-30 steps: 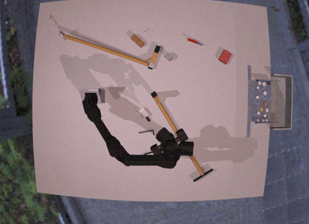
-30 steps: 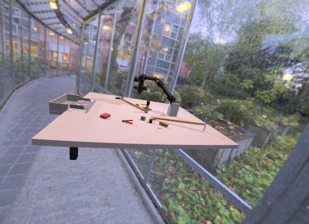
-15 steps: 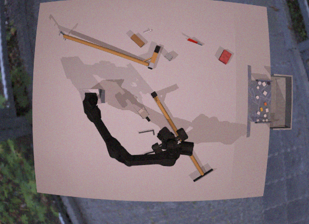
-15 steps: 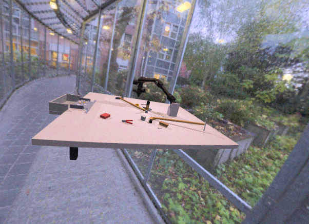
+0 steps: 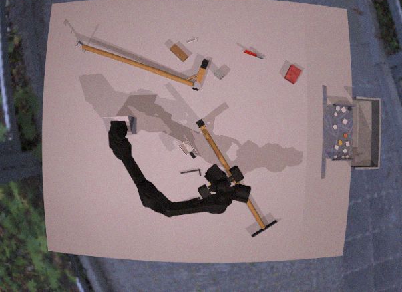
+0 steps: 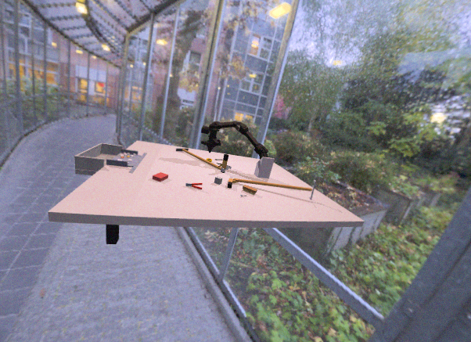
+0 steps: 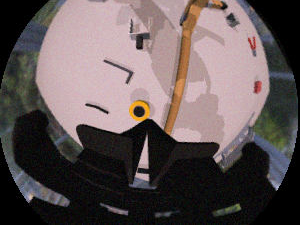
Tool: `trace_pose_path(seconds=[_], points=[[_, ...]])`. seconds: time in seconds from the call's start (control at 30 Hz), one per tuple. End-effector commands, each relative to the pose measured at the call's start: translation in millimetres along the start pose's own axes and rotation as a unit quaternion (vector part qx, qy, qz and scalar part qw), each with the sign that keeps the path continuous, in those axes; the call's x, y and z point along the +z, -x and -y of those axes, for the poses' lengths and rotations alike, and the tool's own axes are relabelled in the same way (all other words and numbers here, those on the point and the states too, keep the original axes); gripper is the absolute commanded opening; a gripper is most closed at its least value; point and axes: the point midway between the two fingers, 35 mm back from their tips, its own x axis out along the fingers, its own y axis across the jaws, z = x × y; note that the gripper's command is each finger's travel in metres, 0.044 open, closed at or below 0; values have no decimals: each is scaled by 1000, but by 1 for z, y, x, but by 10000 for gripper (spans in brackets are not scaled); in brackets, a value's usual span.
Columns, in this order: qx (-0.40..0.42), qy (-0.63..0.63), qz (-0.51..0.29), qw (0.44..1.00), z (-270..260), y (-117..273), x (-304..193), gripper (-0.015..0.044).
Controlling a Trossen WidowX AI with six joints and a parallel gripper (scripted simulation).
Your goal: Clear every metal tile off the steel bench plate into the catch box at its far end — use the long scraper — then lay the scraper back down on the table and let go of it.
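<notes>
The long scraper (image 5: 218,152) (image 6: 199,158) (image 7: 183,69) lies across the table, its wide black blade (image 5: 270,224) (image 6: 181,149) toward the side away from the red block. Its other end has a raised black-capped grip. My gripper (image 5: 224,187) (image 6: 210,150) (image 7: 148,121) is shut and empty, above the table beside the scraper's shaft; the arm hides part of the shaft from above. Several white tiles (image 5: 344,121), a few orange or yellow ones and a dark one lie on the steel plate (image 5: 329,137). The catch box (image 5: 376,133) (image 6: 89,165) adjoins the plate's far end.
A second long tool (image 5: 133,63) (image 6: 270,183) lies near the brown block (image 5: 179,53). A red block (image 5: 293,73) (image 6: 160,177) and red pliers (image 5: 250,53) (image 6: 194,185) lie beyond it. A yellow ring (image 7: 139,111) and an L-shaped key (image 5: 191,172) (image 7: 120,66) lie near the gripper.
</notes>
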Motion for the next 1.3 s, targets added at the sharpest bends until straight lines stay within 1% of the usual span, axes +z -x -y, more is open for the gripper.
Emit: trace_pose_path(seconds=[0.0, 0.8, 1.27], points=[[1, 4, 3, 1000, -1, -12, 2, 0], [4, 4, -2, 1000, -10, -73, 5, 0], [3, 3, -3, 1000, 0, -75, 3, 0]])
